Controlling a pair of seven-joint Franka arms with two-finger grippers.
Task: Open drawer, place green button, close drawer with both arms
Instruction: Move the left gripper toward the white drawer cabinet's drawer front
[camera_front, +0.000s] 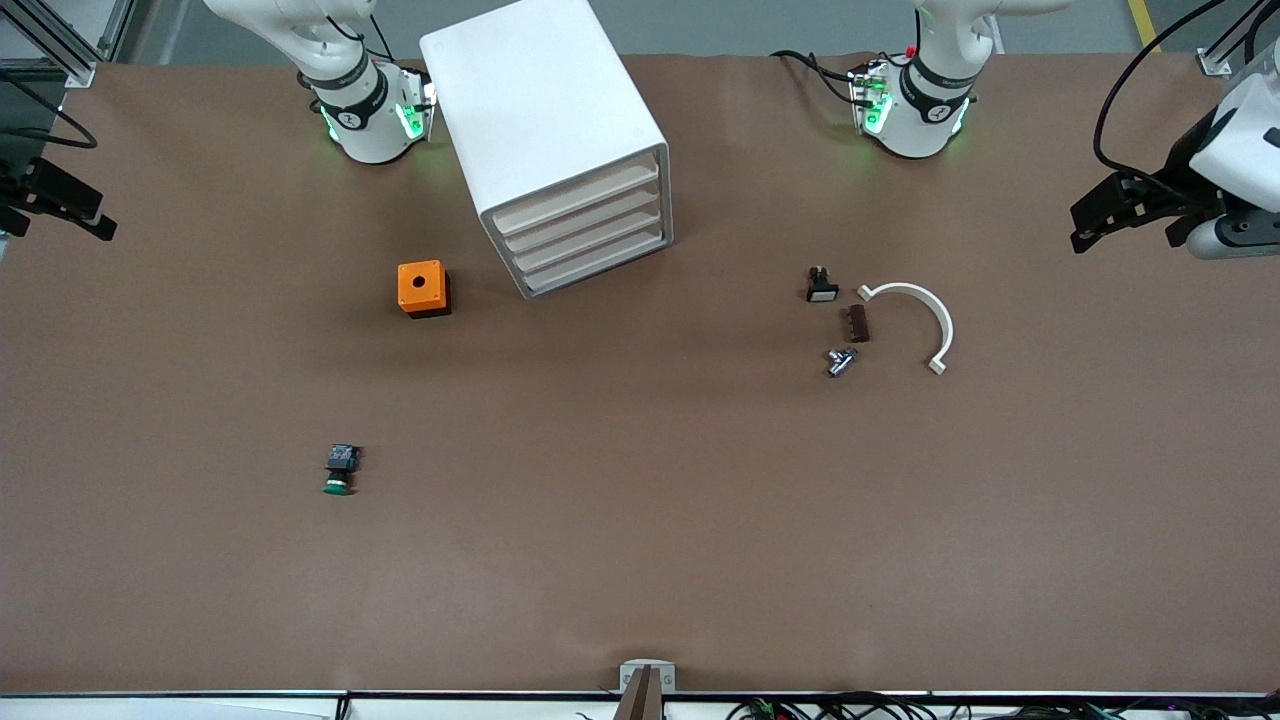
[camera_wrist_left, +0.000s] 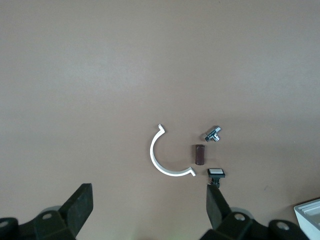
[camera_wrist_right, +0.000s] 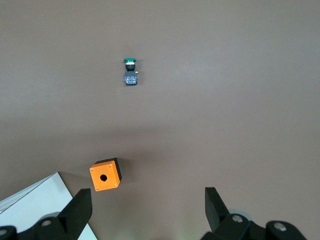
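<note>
Our left gripper (camera_front: 1125, 212) hangs with its fingers spread wide and empty over the table edge at the left arm's end, and our right gripper (camera_front: 60, 205) hangs just as wide and empty over the edge at the right arm's end. We judge both arms are parked high and out to the sides so that neither blocks the table (camera_front: 640, 560) before the first reach; nothing of the task looks begun.

Out from the right gripper, its wrist view looks down on the orange box (camera_wrist_right: 105, 175) with a hole in its top, and on the button (camera_wrist_right: 130, 71), green cap on a dark body, lying on its side on open table. In the front view the button (camera_front: 341, 470) sits well nearer the front edge than the orange box (camera_front: 423, 288), toward the right arm's end, so we expect the right arm to fetch it.

Out from the left gripper lie four small parts close together: one white curved clip (camera_wrist_left: 165, 154), one brown block (camera_wrist_left: 200, 154), one metal fitting (camera_wrist_left: 213, 134) and one black button with a white cap (camera_wrist_left: 216, 174).

At the back edge, between the two arm bases, stands one white cabinet (camera_front: 545, 120) with four drawers stacked, all pushed in; the drawer (camera_front: 585, 222) fronts angle toward the left arm's end, which suits that arm for pulling.
</note>
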